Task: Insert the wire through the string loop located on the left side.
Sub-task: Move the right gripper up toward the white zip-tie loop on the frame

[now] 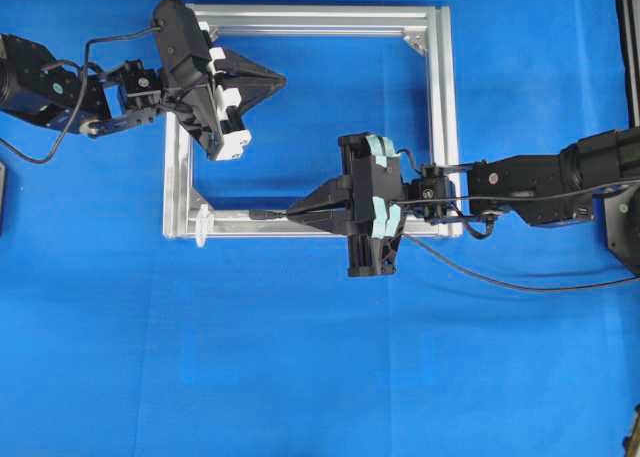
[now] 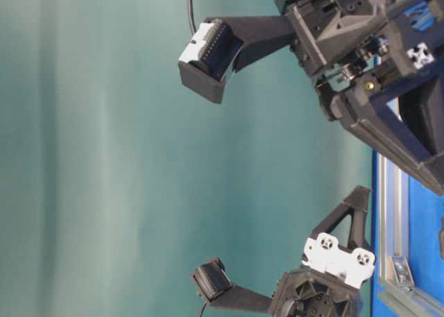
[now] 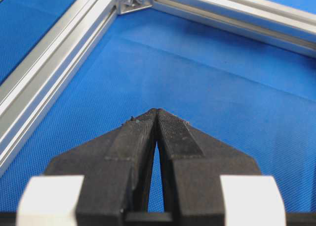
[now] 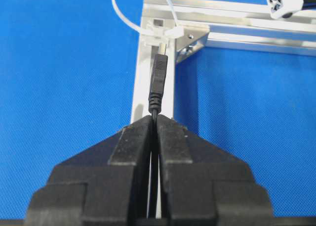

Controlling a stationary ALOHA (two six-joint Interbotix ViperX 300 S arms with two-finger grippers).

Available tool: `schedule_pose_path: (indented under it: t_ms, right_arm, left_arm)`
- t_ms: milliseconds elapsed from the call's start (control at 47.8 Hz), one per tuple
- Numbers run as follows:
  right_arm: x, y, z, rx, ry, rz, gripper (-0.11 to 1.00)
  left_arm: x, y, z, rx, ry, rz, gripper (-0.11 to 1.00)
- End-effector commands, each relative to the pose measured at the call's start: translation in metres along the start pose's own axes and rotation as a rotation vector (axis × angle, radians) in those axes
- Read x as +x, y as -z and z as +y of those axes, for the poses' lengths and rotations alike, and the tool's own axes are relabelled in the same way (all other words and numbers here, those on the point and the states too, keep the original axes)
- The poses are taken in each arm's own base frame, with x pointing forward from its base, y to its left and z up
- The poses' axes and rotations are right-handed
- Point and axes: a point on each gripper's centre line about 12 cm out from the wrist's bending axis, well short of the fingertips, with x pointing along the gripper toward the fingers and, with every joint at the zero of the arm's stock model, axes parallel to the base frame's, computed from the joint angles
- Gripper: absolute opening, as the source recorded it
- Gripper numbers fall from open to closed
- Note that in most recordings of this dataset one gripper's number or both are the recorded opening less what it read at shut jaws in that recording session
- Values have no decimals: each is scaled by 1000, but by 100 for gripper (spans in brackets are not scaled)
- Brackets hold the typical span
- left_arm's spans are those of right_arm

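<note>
Wire (image 4: 158, 82) sits pinched in my right gripper (image 1: 292, 212), the thin black cable running up between the two closed fingers (image 4: 133, 147) and the dark plug sticking out just ahead of my fingertips, its metallic tip pointing forward along the aluminium frame (image 4: 148, 87). Straight ahead of that tip, at the frame's corner, the string loop (image 4: 129, 19) arcs up whitish and thin from where it is fixed to the rail; the plug's tip is close to its base, though I cannot tell from my wrist view whether it touches the string. From overhead, the plug lies over the frame's lower rail, and the loop's fixing (image 1: 203, 222) shows at the rail's left end, a little beyond my fingertips. Behind me the rest of the cable trails off past my wrist over the blue cloth (image 1: 300, 377). My left gripper (image 3: 157, 111) is pressed together on nothing — its fingertips meet in a point above bare blue cloth inside the frame, with a corner bracket (image 3: 134, 1) well ahead and to the left, and a rail running along my left side. Overhead, that hand hovers near the frame's upper left corner, well apart from the right one and from the loop.
</note>
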Motion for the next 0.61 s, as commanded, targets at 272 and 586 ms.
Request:
schedule_pose_path:
  t_ms: [272, 586]
  right_arm:
    - [9, -22, 7, -4, -18, -57, 1]
    - [32, -24, 10, -3, -20, -40, 1]
  left_arm:
    - [-2, -14, -2, 1, 7, -43, 0]
    - [-2, -14, -2, -1, 7, -43, 0]
